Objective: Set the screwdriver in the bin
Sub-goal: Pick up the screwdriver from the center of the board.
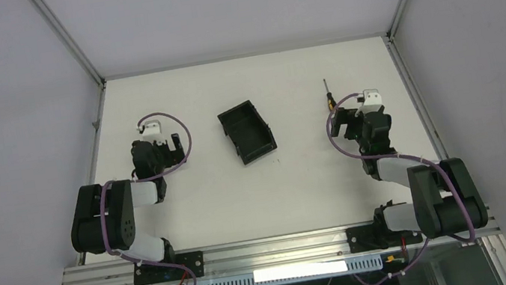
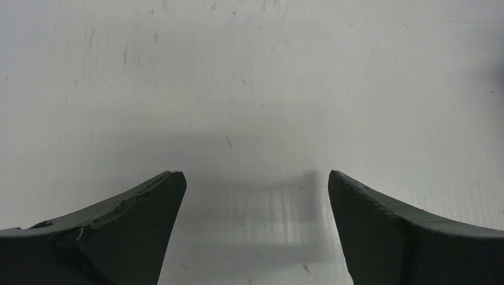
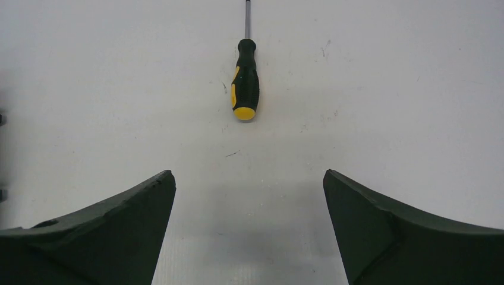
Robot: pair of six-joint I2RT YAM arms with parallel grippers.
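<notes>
Lying near the far right corner of the white surface point(image 1: 244, 204), the slim, metal-shafted, black-and-yellow-handled screwdriver point(image 3: 245, 80) sits well apart from the small black plastic open-top bin point(image 1: 247, 133), which stands near the middle of the surface. Nothing of the task looks done yet. The right pincer point(image 3: 246, 175) hangs wide open and empty just short of the handle's butt, the left pincer point(image 2: 255, 175) gapes over bare surface holding nothing, and grasping, carrying and dropping all remain.

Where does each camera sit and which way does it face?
Top external: above and behind, looking down on table, bin, screwdriver; left arm and right arm show.
Left wrist: on the left arm, facing bare table past the open left claw.
Right wrist: on the right arm, facing the screwdriver past the open right claw.
Shared: top and right wrist show the screwdriver.
</notes>
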